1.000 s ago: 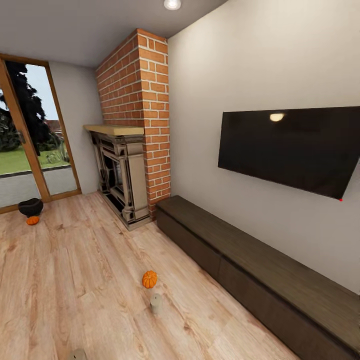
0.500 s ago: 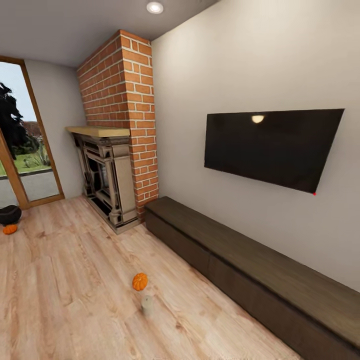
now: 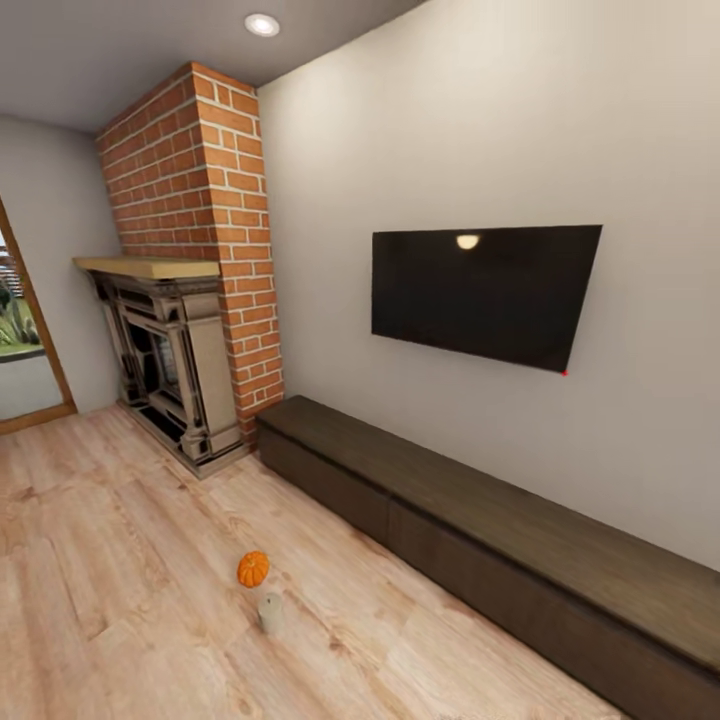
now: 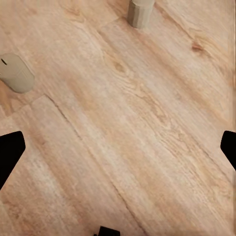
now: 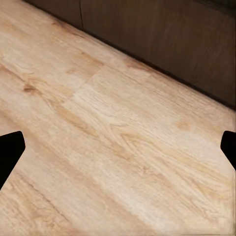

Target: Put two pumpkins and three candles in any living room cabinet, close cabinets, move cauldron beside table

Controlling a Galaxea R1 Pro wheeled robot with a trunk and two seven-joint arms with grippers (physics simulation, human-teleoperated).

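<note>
One orange pumpkin sits on the wooden floor, with a beige candle standing just in front of it. The long dark cabinet runs along the right wall under the television, its fronts all flush. In the left wrist view my left gripper hangs open over bare floor, with one upright candle and another candle beyond it. My right gripper is open above the floor, facing the cabinet front. The cauldron and the table are out of view.
A stone-coloured fireplace stands against a brick chimney at the cabinet's far end. A black television hangs on the wall. Part of a glass door is at the left edge. Wide wooden floor lies left of the pumpkin.
The head view has swung to the right, so everything slid left in the picture and the cauldron and the far pumpkin by the glass door left it. The things themselves have not moved.
</note>
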